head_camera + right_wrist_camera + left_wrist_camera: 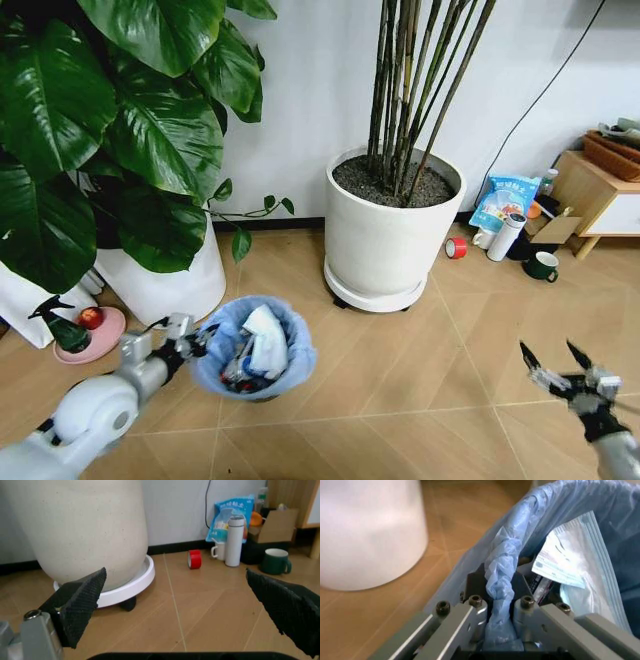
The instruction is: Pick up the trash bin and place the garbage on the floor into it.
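Note:
The trash bin [290, 372], black with a crinkly light-blue bag over its rim, sits on the wooden floor in front of the big leafy plant. Garbage [264, 345] lies inside it: white paper wads and small packets. My left gripper [196, 340] is at the bin's left edge, shut on the rim. In the left wrist view the gripper [499, 609] pinches the bunched blue bag of the trash bin [502, 562], with a white-blue piece of garbage [565, 564] just inside. My right gripper [556, 362] hovers open above bare floor to the right, its fingers [80, 600] spread wide.
A white plant pot [392, 235] with bamboo stands behind the bin, another white pot [170, 280] to the left. A green spray bottle [62, 328] stands on a pink saucer. A red tape roll [456, 247], a white flask [505, 237] and a green mug [541, 265] sit by the wall.

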{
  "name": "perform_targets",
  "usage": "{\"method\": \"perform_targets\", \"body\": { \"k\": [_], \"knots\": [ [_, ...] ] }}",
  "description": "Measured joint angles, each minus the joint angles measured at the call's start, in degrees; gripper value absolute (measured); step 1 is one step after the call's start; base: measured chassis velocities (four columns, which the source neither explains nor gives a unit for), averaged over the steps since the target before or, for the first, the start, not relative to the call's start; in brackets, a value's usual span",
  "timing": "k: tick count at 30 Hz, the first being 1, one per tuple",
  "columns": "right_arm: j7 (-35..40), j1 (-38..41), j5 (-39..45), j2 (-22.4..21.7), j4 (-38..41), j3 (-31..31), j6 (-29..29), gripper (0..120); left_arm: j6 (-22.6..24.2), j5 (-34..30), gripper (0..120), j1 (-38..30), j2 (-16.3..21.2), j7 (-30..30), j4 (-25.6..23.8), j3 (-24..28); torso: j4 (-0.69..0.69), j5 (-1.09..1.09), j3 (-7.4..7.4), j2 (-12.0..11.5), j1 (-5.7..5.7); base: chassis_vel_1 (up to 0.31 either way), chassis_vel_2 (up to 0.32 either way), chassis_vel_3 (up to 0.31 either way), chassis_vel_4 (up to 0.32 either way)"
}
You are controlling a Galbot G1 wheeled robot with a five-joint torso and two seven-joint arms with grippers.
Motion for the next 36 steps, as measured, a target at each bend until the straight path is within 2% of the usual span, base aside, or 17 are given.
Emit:
{"method": "perform_targets", "body": {
  "k": [1, 3, 4, 9, 14, 23, 36],
  "knots": [
    [0.11, -0.77, -0.19, 2.19, 0.72, 0.12, 0.28, 100, -0.2, 0.84, 1, 2.85, -0.75, 0.41, -0.71, -3.23, 0.0, -0.01, 0.0, 0.0, 0.0, 0.0, 0.0, 0.0, 0.0],
    [0.01, -1.29, -1.27, 3.49, 1.03, -0.52, 1.64, 100, -0.44, 1.85, 1, 6.75, -2.75, 0.96, -1.79, -7.82, -0.02, -0.01, 0.0, 0.0, 0.0, 0.0, 0.0, 0.0, 0.0],
    [0.01, -1.29, -1.27, 3.49, 1.03, -0.52, 1.64, 100, -0.44, 1.85, 1, 6.75, -2.75, 0.96, -1.79, -7.82, -0.02, -0.01, 0.0, 0.0, 0.0, 0.0, 0.0, 0.0, 0.0],
    [-0.23, -0.8, -1.55, 2.68, 1.47, -3.39, 2.22, 100, -1.49, 4.68, 1, 13.57, -6.49, 2.63, -2.78, -14.9, -0.01, -0.02, 0.01, -0.01, 0.0, 0.0, 0.0, 0.0, 0.0],
    [0.2, 1.11, -2.14, 2.34, 0.17, -6.35, 2.63, 100, -2.23, 6.54, 1, 18.06, -9.97, 3.68, -3.83, -18.53, -0.01, 0.0, 0.01, -0.01, 0.0, 0.0, 0.0, 0.0, 0.0],
    [0.8, 1.95, -0.18, 1.59, -1.58, -7.19, 3.2, 100, -2.53, 7.68, 1, 18.63, -14.1, 3.92, -4.41, -19.27, -0.02, 0.0, 0.01, -0.01, 0.01, 0.0, 0.0, 0.0, 0.0],
    [-2.65, 1.66, 1.83, 0.39, -4.1, -6.2, 4.76, 100, -1.96, 7.37, 1, 16.17, -13.67, 2.74, -4.81, -17.63, -0.03, 0.0, 0.01, -0.01, 0.01, 0.014, -0.007, -0.008, 0.009]
  ]
}}
